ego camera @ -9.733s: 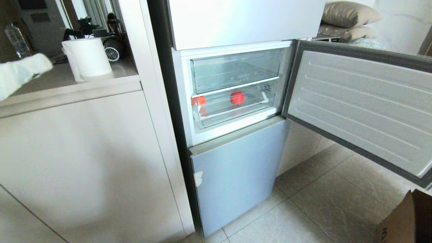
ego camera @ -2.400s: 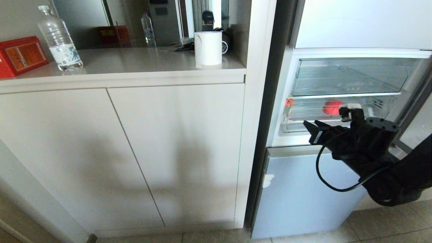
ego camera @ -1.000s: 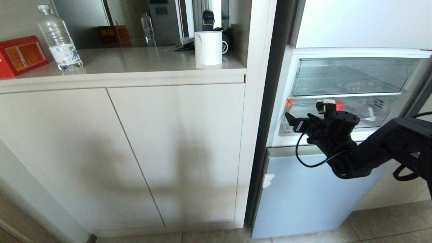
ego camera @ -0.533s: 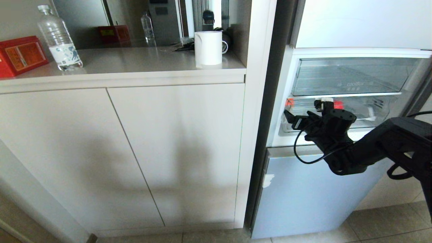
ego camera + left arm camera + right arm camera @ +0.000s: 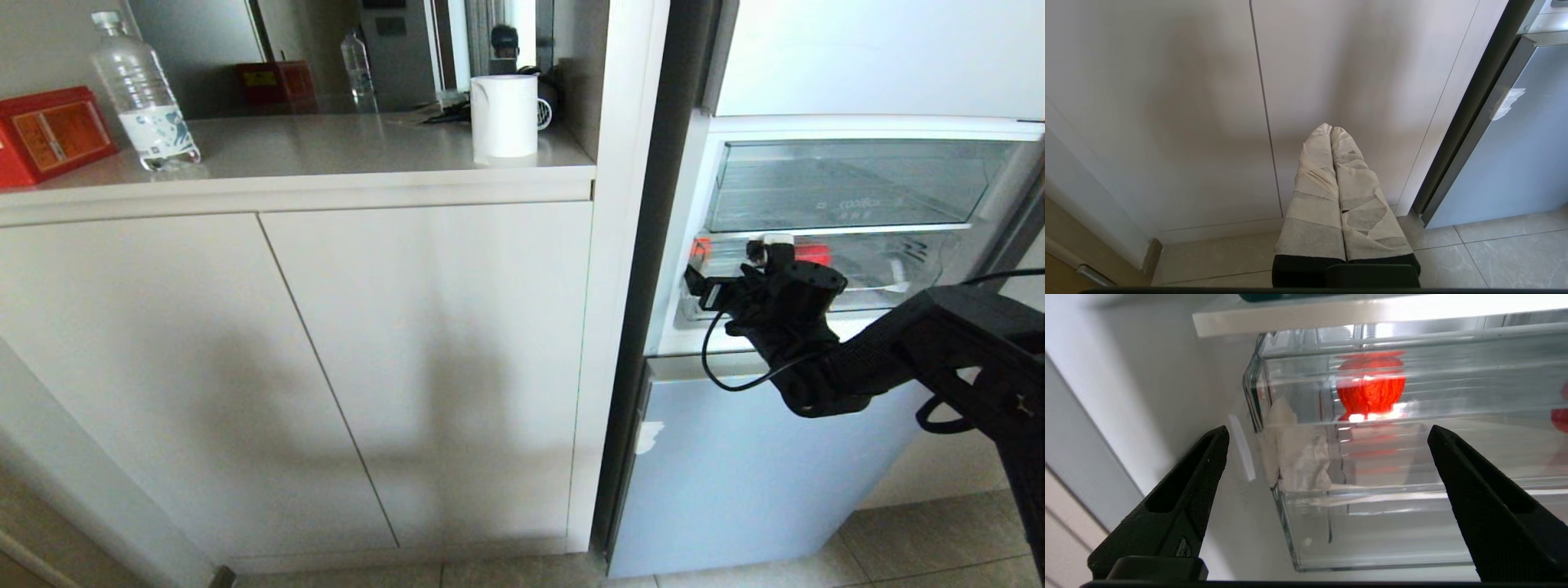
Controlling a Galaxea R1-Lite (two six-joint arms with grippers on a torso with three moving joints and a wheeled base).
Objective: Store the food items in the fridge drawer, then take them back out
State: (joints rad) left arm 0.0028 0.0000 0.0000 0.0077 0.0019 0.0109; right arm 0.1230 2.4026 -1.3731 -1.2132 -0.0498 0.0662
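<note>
**A:** Starting from my left, what have you got?

**B:** On the counter (image 5: 310, 155), a red box (image 5: 51, 135) at nine o'clock from the water bottle (image 5: 144, 94), then a white cup (image 5: 504, 116) well apart at the bottle's three o'clock. My left gripper (image 5: 1331, 132) hangs parked in front of the cabinet doors (image 5: 1257, 102), taped fingers (image 5: 1316, 179) pressed together, nothing between them.

**A:** And the fridge?

**B:** The fridge drawer (image 5: 890, 273) sits pushed in under the clear flat-fronted bin (image 5: 841, 184), above the pale blue door panel (image 5: 735, 474). It's a wide, shallow, clear tray with a ribbed floor and a thick clear front lip; in the right wrist view there's a whitish scuff (image 5: 1298, 457) at its front corner.

**A:** The food items?

**B:** Both inside the drawer. The first food item (image 5: 1371, 390) is round, glossy red-orange, tomato-like, blurred by the ribbed plastic. The second food item (image 5: 1560, 418) is only a red sliver at three o'clock from the first, cut off by the frame edge.

**A:** Your working arm?

**B:** My right gripper (image 5: 704, 287) is just in front of the drawer's left front corner, jaws spread wide and empty. I can't tell whether a fingertip touches the lip.
</note>
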